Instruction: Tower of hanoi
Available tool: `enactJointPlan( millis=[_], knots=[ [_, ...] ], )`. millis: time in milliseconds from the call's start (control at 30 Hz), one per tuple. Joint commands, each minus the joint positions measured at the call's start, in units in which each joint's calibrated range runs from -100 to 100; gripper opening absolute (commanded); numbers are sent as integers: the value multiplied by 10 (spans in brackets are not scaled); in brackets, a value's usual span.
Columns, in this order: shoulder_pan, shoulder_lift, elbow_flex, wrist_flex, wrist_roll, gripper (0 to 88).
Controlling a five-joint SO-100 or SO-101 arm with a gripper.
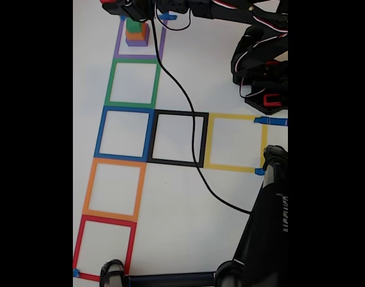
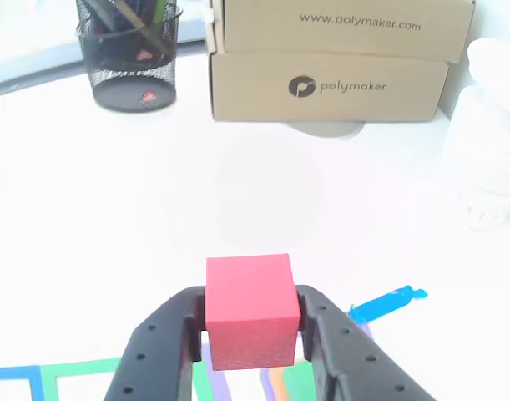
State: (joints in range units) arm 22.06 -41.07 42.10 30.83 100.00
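Two black fingers point(image 2: 325, 342) of the gripper point(image 2: 253, 334) pinch a red cube point(image 2: 250, 309) above the counter point(image 2: 238, 192). A green-orange-purple stack point(image 1: 136, 33) stands in the purple square point(image 1: 119, 45), top left in the fixed view.

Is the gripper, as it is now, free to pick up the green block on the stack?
Probably not: the gripper is shut on a red cube, so it would need to release that before taking the green block.

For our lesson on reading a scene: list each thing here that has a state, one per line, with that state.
Gripper: shut on the red cube.
Red cube: held off the table, level.
Block stack: upright in the purple square, green on top.
Pen holder: upright, pens inside.
Cardboard boxes: closed, stacked.
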Motion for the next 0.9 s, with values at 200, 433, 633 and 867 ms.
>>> enactJointPlan(
  millis=[200,433,633,867],
  knots=[
    [-58,22,-471,475,0,10],
    [-98,24,-591,586,0,10],
    [-112,-44,-450,549,0,9],
    [-98,-177,-96,329,0,9]
  ],
)
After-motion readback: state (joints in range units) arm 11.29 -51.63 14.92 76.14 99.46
